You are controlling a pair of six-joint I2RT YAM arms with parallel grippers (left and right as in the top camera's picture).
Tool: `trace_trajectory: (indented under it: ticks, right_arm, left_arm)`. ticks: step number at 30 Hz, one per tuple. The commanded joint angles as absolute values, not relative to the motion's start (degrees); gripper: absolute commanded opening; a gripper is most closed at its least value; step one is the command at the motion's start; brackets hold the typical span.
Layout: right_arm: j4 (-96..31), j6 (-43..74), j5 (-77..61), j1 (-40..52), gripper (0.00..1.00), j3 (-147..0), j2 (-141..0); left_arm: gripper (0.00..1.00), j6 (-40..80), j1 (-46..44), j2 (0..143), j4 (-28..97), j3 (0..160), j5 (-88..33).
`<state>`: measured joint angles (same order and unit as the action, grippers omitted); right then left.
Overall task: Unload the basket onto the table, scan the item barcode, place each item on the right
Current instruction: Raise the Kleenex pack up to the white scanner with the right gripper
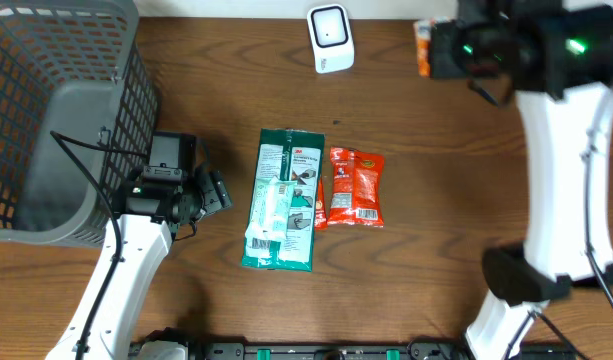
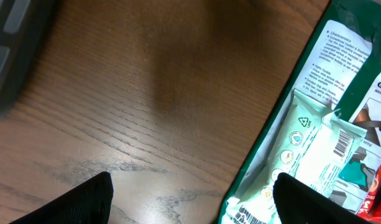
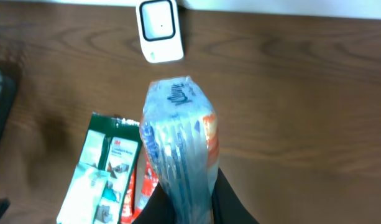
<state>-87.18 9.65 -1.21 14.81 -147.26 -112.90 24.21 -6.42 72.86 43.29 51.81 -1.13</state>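
from above, the right gripper (image 1: 438, 50) sits at the far right edge of the table (image 1: 456, 180). only a sliver of orange and white pokes out of it toward the scanner (image 1: 327, 38), and you can't tell what it is. the right wrist camera shows it plainly: a clear-wrapped pack (image 3: 178, 143) with blue script on its top end and an orange side. the right gripper (image 3: 185, 208) is clamped on its lower part, one dark finger on each side. the pack is held up off the wood. in that view the white scanner (image 3: 159, 30) lies beyond the pack's tip, apart from it and a little to the left.

the left gripper (image 1: 216, 190) rests low near the basket (image 1: 56, 120), pointing at the green package (image 1: 284, 200). from above you can't read its jaws. in the left wrist view the left gripper (image 2: 193, 202) has its two black fingertips (image 2: 84, 199) spread wide with bare wood between them, holding nothing.

that close view also shows a barcode on the white sachet (image 2: 314, 149) lying on the green package (image 2: 283, 112). from overhead the sachet (image 1: 269, 215) is just a pale strip. the red packet (image 1: 356, 187) lies right beside the green one on its right. only the overhead view shows all of it.
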Motion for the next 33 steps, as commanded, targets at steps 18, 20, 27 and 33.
trace_trajectory:
  ticks: [18,20,27,33]
  right_arm:
    - [-48.84,8.01,12.91,23.16,0.01,-147.04,-144.81]
    - [-47.13,8.03,14.76,23.55,0.01,-147.04,-146.67]
    - [-43.75,8.05,15.18,23.68,0.01,-147.04,-148.86]
    - [-42.13,8.08,14.7,23.68,0.01,-146.91,-148.97]
  left_arm:
    - [0.84,24.34,-6.17,72.97,43.27,51.96,-0.6]
    - [0.84,24.34,-6.17,72.97,43.27,51.96,-0.6]
    - [0.84,24.34,-6.17,72.97,43.27,51.86,-0.6]
    - [0.84,24.34,-6.17,72.97,43.27,51.86,-0.6]
